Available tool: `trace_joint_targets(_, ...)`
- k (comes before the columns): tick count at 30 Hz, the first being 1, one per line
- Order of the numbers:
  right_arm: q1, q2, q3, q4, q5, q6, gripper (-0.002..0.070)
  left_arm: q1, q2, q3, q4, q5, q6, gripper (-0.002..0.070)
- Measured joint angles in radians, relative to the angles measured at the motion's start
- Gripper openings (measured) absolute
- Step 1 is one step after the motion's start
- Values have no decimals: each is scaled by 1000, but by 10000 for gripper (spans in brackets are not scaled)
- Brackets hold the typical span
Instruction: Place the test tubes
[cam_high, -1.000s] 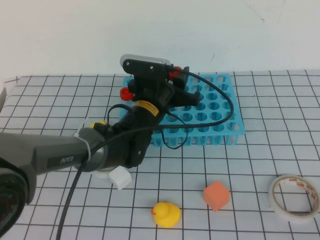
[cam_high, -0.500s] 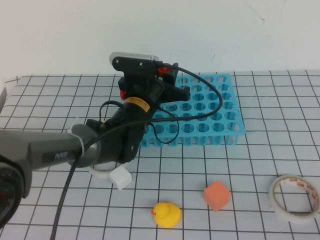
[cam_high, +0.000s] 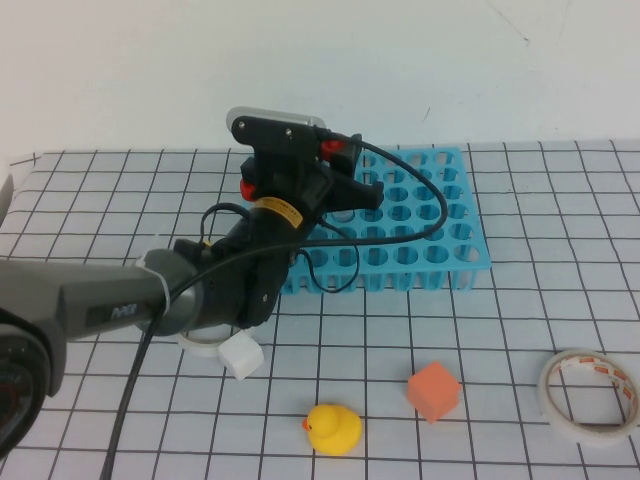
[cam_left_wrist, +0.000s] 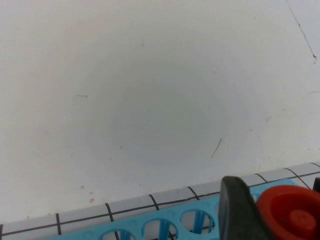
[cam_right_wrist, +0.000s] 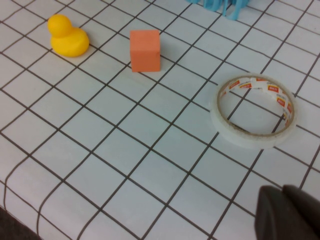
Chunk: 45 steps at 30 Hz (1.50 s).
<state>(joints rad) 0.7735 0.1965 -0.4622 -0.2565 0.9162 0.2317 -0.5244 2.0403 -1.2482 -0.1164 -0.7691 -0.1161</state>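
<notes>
Left gripper (cam_high: 345, 170) is hovering over the rear left part of the blue rack (cam_high: 420, 215), with the left arm reaching in from the robot's left side across the gridded table (cam_high: 520, 320). Its jaws are clamping a test tube (cam_high: 330, 148). Only the tube's red cap is showing, and the left wrist view is showing that cap (cam_left_wrist: 292, 215) sitting tight against one dark finger (cam_left_wrist: 240, 210), above the rack's far edge (cam_left_wrist: 165, 227). The tube body is hidden, so I cannot tell whether its lower end is entering a well. A second red cap (cam_high: 245, 187) is peeking out beside the wrist near the rack's left end; I cannot tell whether it is standing in a well. Right gripper (cam_right_wrist: 285, 212) is sitting outside the high view, with its jaws closed on nothing, hanging over the near right part of the table close to the tape roll (cam_right_wrist: 252, 111). An orange cube (cam_high: 433, 391) and a yellow duck (cam_high: 332, 429) are lying in front of the rack, well apart from it. A white cube (cam_high: 241, 355) is lying just below the left forearm.
</notes>
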Motion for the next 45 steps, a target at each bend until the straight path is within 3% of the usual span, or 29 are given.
trace_joint_targets(23,0,0,0,0,0,0,-1,0,37,0,79,-7,3,251)
trace_joint_targets(30,0,0,0,0,0,0,-1,2,35,0,94,-5,2,417)
trace_joint_targets(33,0,0,0,0,0,0,-1,2,15,0,94,2,2,440)
trace_joint_targets(39,0,0,0,0,0,0,-1,2,-110,0,94,22,52,433)
trace_joint_targets(45,0,0,0,0,0,0,-1,2,-314,0,94,121,244,329)
